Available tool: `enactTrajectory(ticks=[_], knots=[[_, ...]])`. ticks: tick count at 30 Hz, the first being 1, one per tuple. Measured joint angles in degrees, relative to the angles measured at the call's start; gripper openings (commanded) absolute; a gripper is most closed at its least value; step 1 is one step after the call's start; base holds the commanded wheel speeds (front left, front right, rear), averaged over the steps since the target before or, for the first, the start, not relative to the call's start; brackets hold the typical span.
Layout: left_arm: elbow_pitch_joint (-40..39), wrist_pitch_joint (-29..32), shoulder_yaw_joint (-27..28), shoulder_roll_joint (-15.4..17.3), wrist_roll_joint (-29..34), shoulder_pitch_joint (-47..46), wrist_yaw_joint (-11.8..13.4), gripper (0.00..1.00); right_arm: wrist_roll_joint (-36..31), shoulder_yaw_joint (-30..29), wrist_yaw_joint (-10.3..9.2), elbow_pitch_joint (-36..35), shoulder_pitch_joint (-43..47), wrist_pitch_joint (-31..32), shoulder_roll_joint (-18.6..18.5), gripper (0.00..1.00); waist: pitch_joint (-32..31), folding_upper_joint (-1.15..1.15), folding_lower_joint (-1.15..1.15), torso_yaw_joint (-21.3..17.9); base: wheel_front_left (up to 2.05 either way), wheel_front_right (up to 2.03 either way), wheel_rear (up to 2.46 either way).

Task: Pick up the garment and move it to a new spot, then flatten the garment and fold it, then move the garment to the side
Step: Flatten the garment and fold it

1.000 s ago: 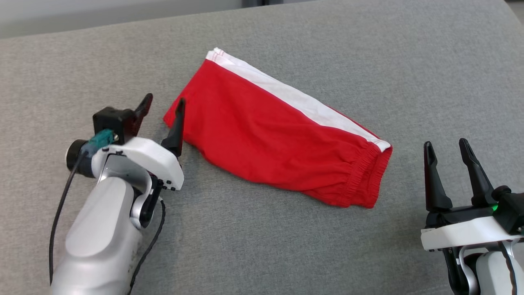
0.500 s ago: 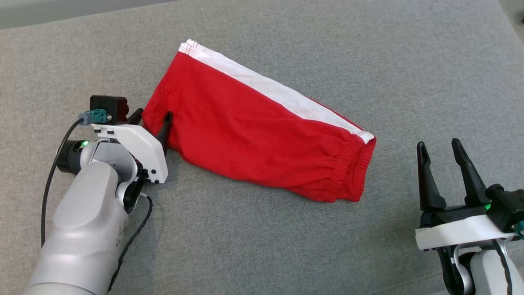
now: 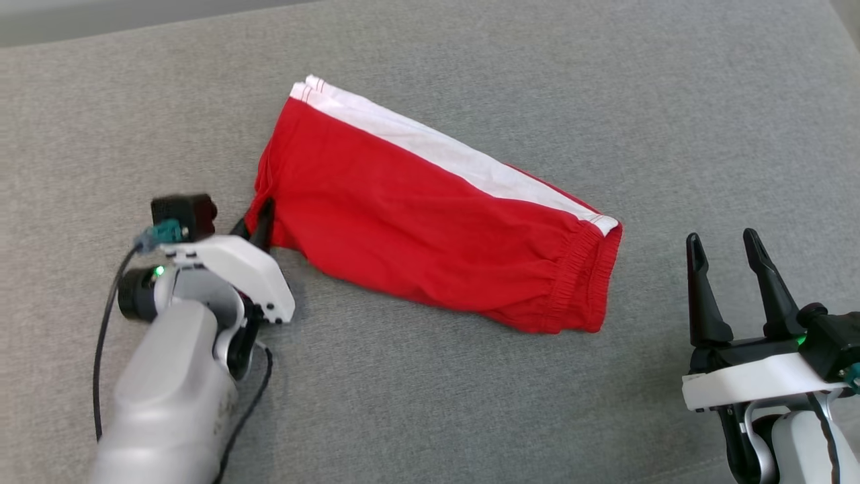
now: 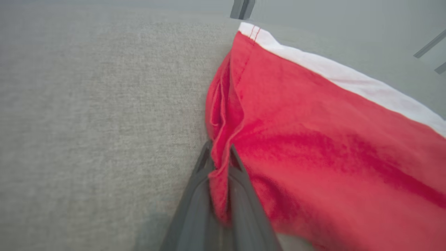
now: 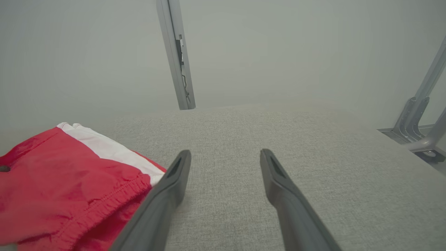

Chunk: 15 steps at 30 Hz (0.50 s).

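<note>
Garment (image 3: 430, 215), red shorts with a white side stripe, lay folded and slanted across the middle of the grey fabric surface (image 3: 470, 417), with the elastic waistband end toward the right side. Left gripper (image 3: 259, 225) was at the near left hem corner, jaws almost closed, pinching a bunched fold of red cloth between its fingers (image 4: 244, 202). Cloth puckered at that corner in the left wrist view. Right gripper (image 3: 729, 245) sat at the near right, jaws spread wide, holding nothing, near the waistband but not touching. Metal frame post (image 5: 176, 55) stood beyond the surface's far edge.
</note>
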Motion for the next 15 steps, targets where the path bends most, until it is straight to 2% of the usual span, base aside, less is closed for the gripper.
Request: enactTrajectory(ticks=[7,15], knots=[[-8.8,-5.7,2.9,-1.2,-3.5,11.1,2.2,0.00,-0.2,0.3,0.00,0.9,0.5,0.0,-0.1,1.00,-1.5,0.00,0.00,2.5,0.00,0.00,0.00],[-23.2,-5.4,1.9,-1.7,-4.1,27.3,6.6,0.00,-0.6,-0.3,0.00,2.0,2.6,0.0,-0.6,1.00,-4.8,0.00,0.00,5.7,0.00,0.00,0.00]])
